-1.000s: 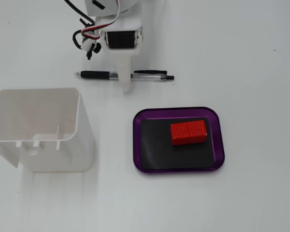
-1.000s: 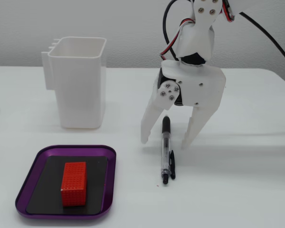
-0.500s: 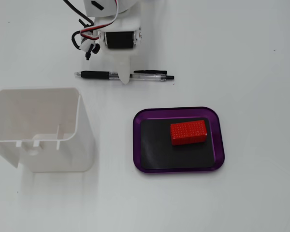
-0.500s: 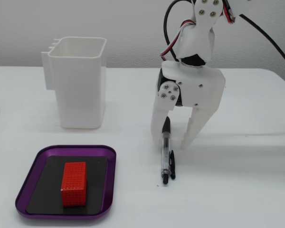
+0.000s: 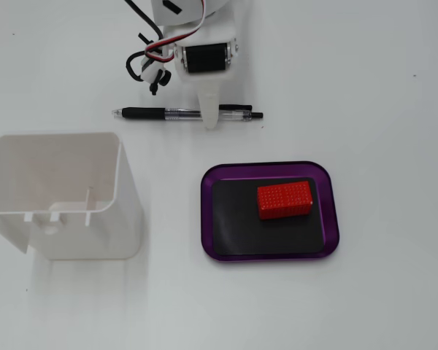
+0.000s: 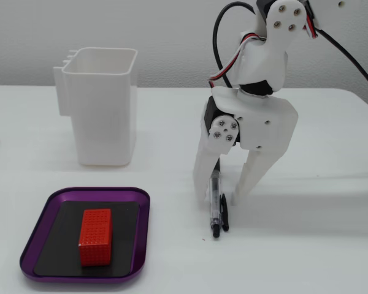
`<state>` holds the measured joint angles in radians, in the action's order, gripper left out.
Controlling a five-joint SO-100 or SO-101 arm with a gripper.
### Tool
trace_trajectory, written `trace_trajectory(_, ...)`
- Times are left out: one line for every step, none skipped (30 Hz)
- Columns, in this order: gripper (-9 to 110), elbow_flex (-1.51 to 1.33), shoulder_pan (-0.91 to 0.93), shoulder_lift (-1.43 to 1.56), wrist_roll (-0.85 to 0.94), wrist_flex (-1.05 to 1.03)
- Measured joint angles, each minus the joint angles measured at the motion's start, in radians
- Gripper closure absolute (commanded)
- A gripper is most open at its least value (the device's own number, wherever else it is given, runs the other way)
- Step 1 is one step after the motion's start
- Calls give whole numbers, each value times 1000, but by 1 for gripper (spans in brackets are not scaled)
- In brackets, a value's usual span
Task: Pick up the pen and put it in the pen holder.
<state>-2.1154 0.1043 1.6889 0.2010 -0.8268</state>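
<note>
A black and clear pen (image 5: 153,113) lies flat on the white table, and in a fixed view (image 6: 216,205) its clip end points toward the camera. My white gripper (image 6: 222,195) is open and lowered over the pen's rear part. Its fingers (image 6: 256,171) stand one on each side of the pen with their tips at the table. In a fixed view from above, the gripper (image 5: 209,108) shows one finger (image 5: 210,117) crossing the pen. The white pen holder (image 5: 58,197) stands upright and empty, apart from the gripper, and it also shows in a fixed view (image 6: 104,110).
A purple tray (image 5: 223,251) with a black inlay holds a red studded block (image 5: 285,199) in front of the pen; both also show in a fixed view, the tray (image 6: 43,245) and the block (image 6: 95,236). Arm cables (image 5: 150,58) hang beside the gripper.
</note>
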Motion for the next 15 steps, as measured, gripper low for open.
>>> trace_trajectory(95,-2,0,0,0,2)
trace_trajectory(97,-2,0,0,0,2)
trace_trajectory(99,-2,0,0,0,2)
trace_trajectory(100,-2,0,0,0,2)
trace_trajectory(99,-2,0,0,0,2)
trace_trajectory(99,-2,0,0,0,2)
trace_trajectory(98,-2,0,0,0,2)
trace_trajectory(98,-2,0,0,0,2)
trace_trajectory(97,-2,0,0,0,2)
trace_trajectory(97,-2,0,0,0,2)
trace_trajectory(96,-2,2,0,0,2)
trace_trajectory(96,-2,8,0,5,2)
trace_trajectory(97,-2,15,0,17,2)
trace_trajectory(97,-2,28,0,31,2)
trace_trajectory(97,-2,38,0,41,2)
